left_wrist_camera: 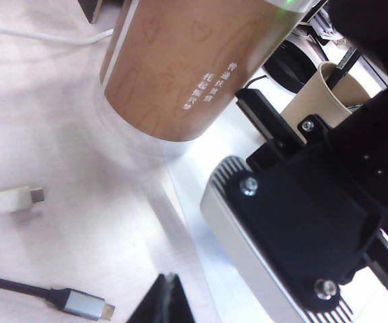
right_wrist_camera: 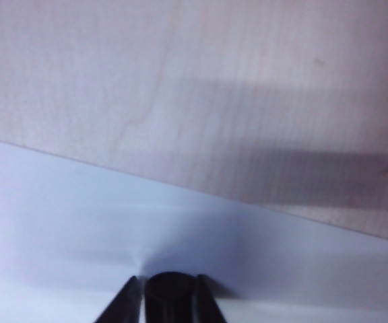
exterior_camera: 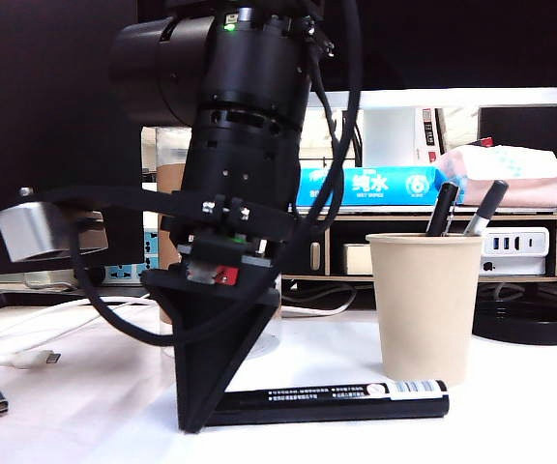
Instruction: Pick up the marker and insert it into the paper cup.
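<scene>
Both right hand [right_wrist_camera: 169,296] fingers against the marker [right_wrist_camera: 171,291] only in its wrist view; left hand [left_wrist_camera: 164,296] shut, empty.

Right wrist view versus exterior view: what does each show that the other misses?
Only the right wrist view shows the marker's round black end sitting between the right gripper's fingertips. Only the exterior view shows the marker's full length lying on the table, its barcode end in front of the paper cup, which already holds two pens. Both show the right gripper down at the marker's end farthest from the label.
</scene>
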Controlling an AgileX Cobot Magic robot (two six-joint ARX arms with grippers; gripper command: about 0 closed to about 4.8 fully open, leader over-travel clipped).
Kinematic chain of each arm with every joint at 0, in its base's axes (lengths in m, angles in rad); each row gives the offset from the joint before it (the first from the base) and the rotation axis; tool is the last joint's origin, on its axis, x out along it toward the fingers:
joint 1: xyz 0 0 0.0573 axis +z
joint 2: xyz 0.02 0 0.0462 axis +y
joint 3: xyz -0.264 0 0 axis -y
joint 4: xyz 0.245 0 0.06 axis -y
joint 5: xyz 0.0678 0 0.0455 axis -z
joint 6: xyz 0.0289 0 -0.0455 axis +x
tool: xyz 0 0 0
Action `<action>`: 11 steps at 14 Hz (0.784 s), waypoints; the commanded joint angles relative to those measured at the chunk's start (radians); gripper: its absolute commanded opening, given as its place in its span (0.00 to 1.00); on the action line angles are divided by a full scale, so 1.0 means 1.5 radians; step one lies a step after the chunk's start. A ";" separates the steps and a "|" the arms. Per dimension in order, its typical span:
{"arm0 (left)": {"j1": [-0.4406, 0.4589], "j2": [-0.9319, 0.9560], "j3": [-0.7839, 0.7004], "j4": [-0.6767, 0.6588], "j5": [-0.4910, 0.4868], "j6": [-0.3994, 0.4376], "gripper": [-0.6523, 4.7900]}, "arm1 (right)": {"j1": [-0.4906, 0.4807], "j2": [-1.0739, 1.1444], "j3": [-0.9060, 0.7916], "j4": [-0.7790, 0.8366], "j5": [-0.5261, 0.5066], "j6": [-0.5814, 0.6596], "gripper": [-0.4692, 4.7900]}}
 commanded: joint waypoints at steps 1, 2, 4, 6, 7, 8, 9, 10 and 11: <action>0.001 0.000 0.001 0.009 0.001 0.003 0.11 | 0.001 0.001 0.001 -0.007 -0.001 0.001 0.24; 0.001 0.000 0.001 0.009 0.001 0.003 0.11 | 0.001 0.000 0.001 -0.007 0.001 0.001 0.24; 0.001 0.000 0.001 0.009 0.001 0.003 0.11 | 0.001 0.000 0.001 -0.009 0.005 0.003 0.24; 0.001 0.000 0.001 0.009 0.001 0.003 0.11 | 0.001 -0.001 0.002 -0.009 0.027 0.006 0.24; 0.001 0.000 0.001 0.009 0.000 0.003 0.11 | 0.001 -0.004 0.002 -0.010 0.031 0.010 0.24; 0.001 0.000 0.001 0.009 0.000 0.003 0.11 | 0.001 -0.007 0.003 -0.010 0.030 0.019 0.24; 0.001 0.000 0.001 0.009 0.000 0.003 0.11 | 0.001 -0.012 0.003 -0.013 0.030 0.020 0.24; 0.001 0.000 0.001 0.009 0.000 0.003 0.11 | 0.001 -0.018 0.003 -0.014 0.031 0.021 0.24; 0.001 0.000 0.001 0.009 0.000 0.003 0.11 | 0.000 -0.027 0.003 -0.016 0.031 0.023 0.24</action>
